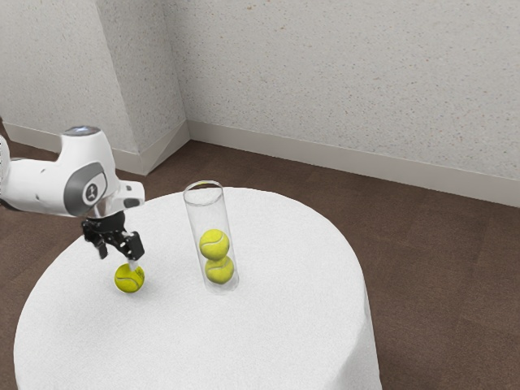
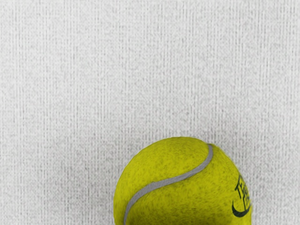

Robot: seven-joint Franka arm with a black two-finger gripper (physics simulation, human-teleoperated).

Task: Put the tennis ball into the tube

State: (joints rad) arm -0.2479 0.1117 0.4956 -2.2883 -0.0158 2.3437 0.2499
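The ball (image 1: 129,279) lies on the bench (image 1: 292,325), to the exterior view's left of the tube (image 1: 195,219), whose long axis stands upright, mouth up. Over the ball, the pincer (image 1: 119,252) holds its fingers apart.

On the tennis ball (image 2: 178,187), which you find toward the table's (image 1: 301,325) edge at the exterior view's left, you can make out dark lettering (image 2: 243,187). You can read a T and what looks like an E; the rest curves away too far for you to read. Just beside the letters you see a dark curved mark (image 2: 240,213). On the arm's (image 1: 36,185) grey cap (image 1: 75,195), a round emblem (image 1: 91,192) is too small to read.
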